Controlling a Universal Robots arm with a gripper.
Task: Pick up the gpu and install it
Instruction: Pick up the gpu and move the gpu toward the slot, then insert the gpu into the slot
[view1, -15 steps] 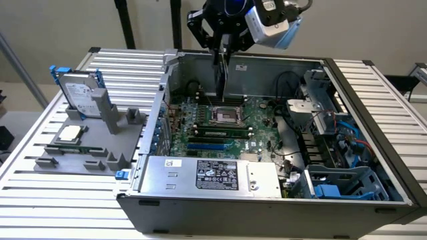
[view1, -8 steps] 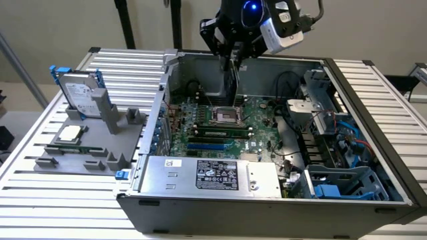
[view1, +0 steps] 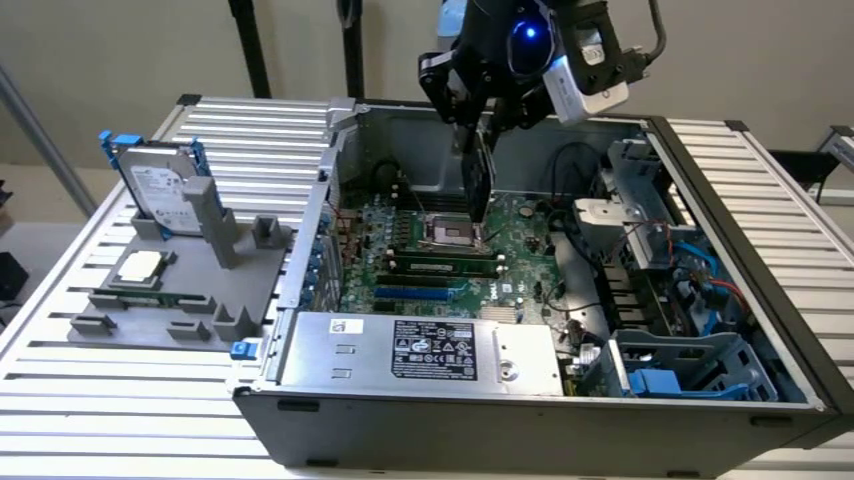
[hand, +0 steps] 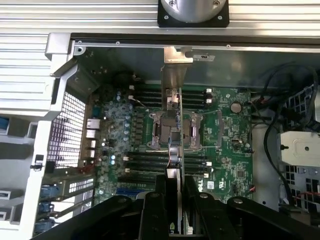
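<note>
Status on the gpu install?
Gripper shut on gpu, held on edge. Gpu above motherboard, over CPU socket, not seated. Nothing between gpu and motherboard.

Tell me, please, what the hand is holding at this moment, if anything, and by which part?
The hand holds the gpu edge-on above the motherboard, pinching its upper edge across the flat faces.

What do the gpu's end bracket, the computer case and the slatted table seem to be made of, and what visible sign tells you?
The gpu, clamped in the tool: its end bracket looks like bare silver sheet metal, bent at one end. Computer case: probably steel sheet, matt grey, with folded edges. Table: likely aluminium, pale ribbed slats with a soft sheen.
</note>
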